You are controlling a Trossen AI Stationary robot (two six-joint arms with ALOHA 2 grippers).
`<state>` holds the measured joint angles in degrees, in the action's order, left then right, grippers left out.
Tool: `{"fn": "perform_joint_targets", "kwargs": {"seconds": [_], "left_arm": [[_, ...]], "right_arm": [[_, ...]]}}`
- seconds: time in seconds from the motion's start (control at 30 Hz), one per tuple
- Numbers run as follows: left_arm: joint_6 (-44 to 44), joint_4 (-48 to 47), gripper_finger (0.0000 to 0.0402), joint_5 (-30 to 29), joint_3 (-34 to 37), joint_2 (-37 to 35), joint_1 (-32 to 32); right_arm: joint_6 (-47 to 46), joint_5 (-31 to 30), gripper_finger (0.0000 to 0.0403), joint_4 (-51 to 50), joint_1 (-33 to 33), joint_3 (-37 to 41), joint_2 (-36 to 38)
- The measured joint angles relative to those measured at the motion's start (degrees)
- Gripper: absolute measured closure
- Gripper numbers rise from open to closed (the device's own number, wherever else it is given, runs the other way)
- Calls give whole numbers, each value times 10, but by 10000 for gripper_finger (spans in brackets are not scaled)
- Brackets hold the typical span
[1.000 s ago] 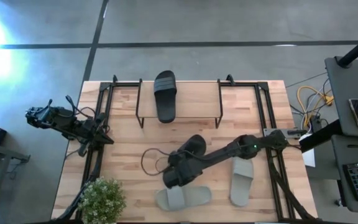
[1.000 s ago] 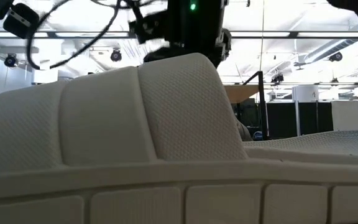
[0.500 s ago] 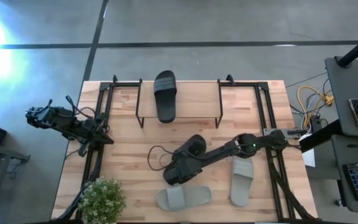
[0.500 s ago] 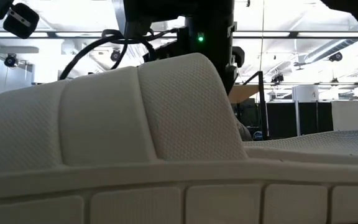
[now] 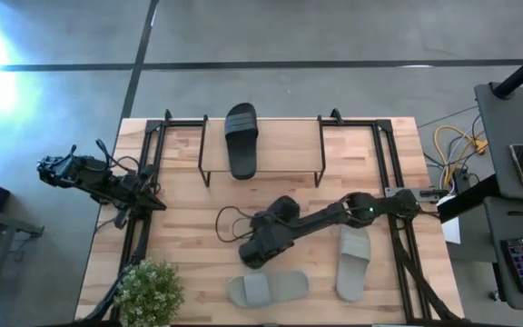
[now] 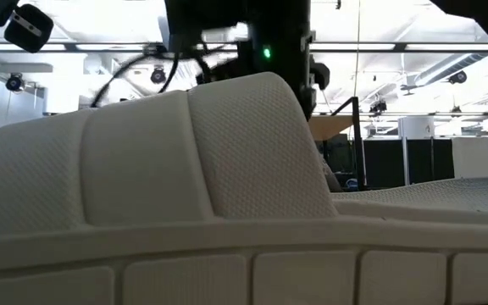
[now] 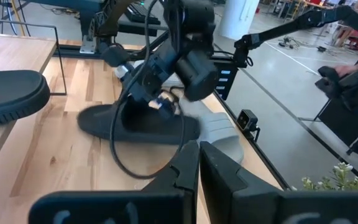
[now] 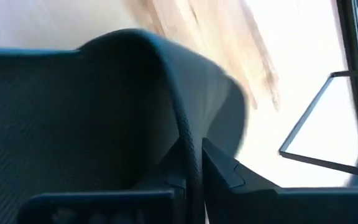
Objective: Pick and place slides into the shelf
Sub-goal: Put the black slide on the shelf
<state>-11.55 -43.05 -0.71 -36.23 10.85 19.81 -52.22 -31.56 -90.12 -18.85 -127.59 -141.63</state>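
Light wood tabletop [image 5: 189, 204] with a black frame, grey concrete floor around it. The right gripper [image 5: 260, 247] is low over mid-table, its fingers closed thin on the strap edge of a black open-toe slide [image 5: 278, 216], which sits directly under and around the gripper; the right wrist view shows the strap [image 8: 104, 106] clamped in the narrow slit between the fingers. Beyond the gripper, toward the table's far edge, stands the low plank-topped shelf with thin black wire legs [image 5: 289, 150], with a second black slide [image 5: 241, 138] on top. Two pale grey-green slides lie on the near side: one [image 5: 266, 289] just beside the gripper, the other [image 5: 352, 262] toward the right edge. The left gripper [image 5: 54, 168] waits over the left side of the table, fingers together, empty.
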Motion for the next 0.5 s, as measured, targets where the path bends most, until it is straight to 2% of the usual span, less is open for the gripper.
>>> {"fn": "perform_joint_targets", "kwargs": {"seconds": [0.33,0.5], "left_arm": [[-1,0,402,-21,0,0,0],[-5,0,402,-31,0,3,0]], "right_arm": [[9,-8,389,5,-43,-73,81],[46,-88,389,3,-75,-73,125]]}}
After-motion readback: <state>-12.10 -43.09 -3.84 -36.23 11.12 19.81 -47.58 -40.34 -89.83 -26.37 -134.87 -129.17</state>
